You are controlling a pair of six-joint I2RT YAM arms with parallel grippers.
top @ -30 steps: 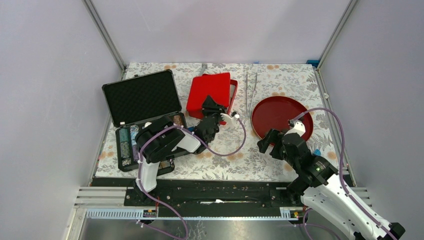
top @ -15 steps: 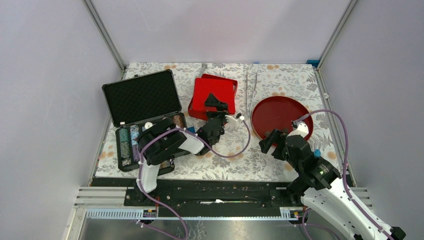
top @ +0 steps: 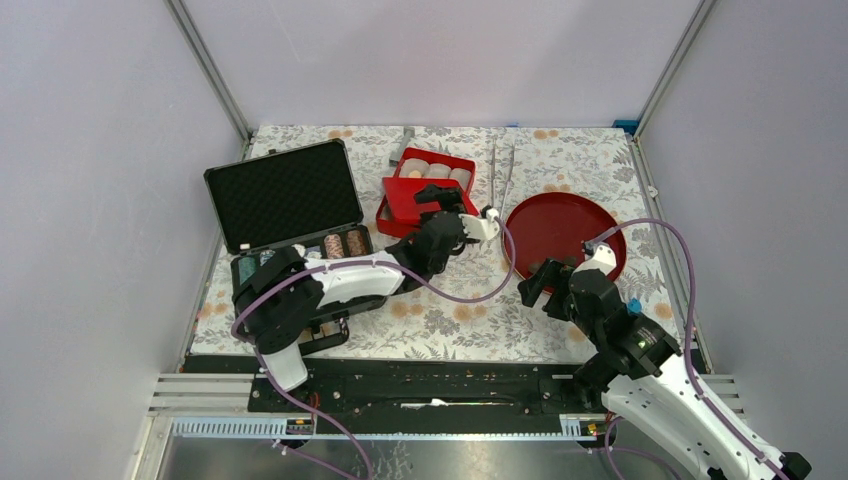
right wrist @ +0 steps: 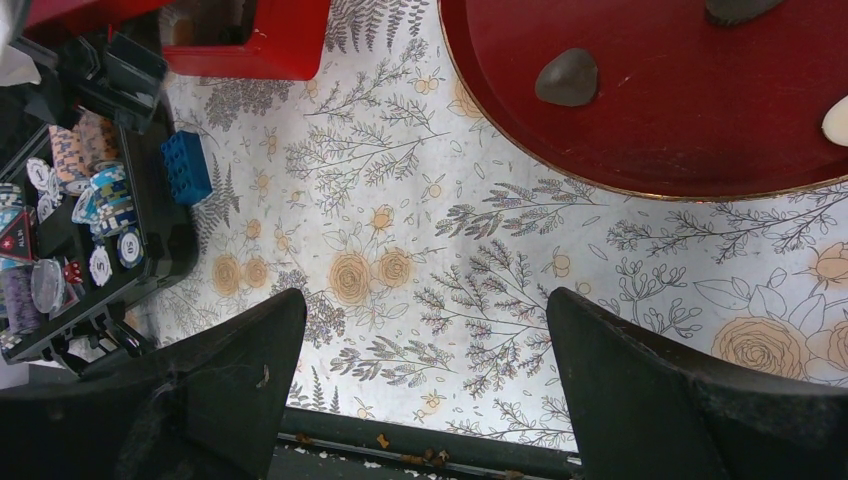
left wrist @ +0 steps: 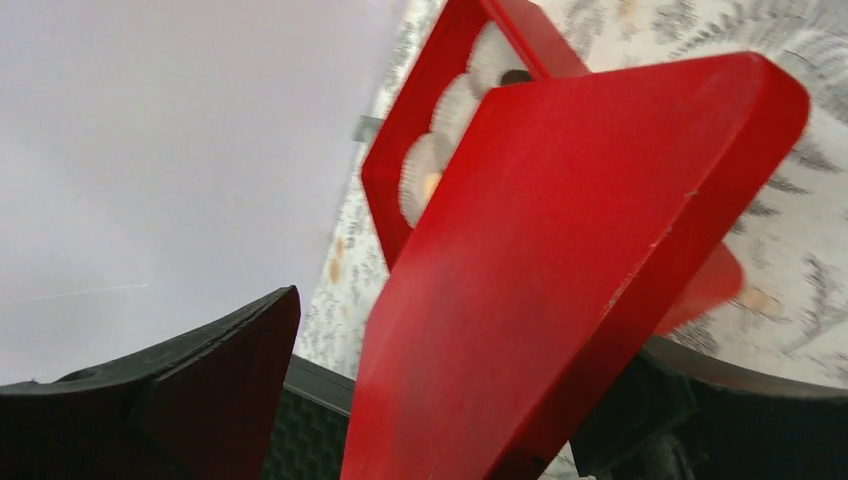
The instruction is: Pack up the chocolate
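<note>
Lid (left wrist: 580,220) swung off red box (left wrist: 400,125); left gripper (left wrist: 465,345) fingers spread around lid; right gripper (right wrist: 425,310) spread, empty.

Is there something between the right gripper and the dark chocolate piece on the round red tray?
Nothing visible. Between the open right gripper and the dark chocolate piece lie only bare floral tablecloth and the low rim of the red tray.
</note>
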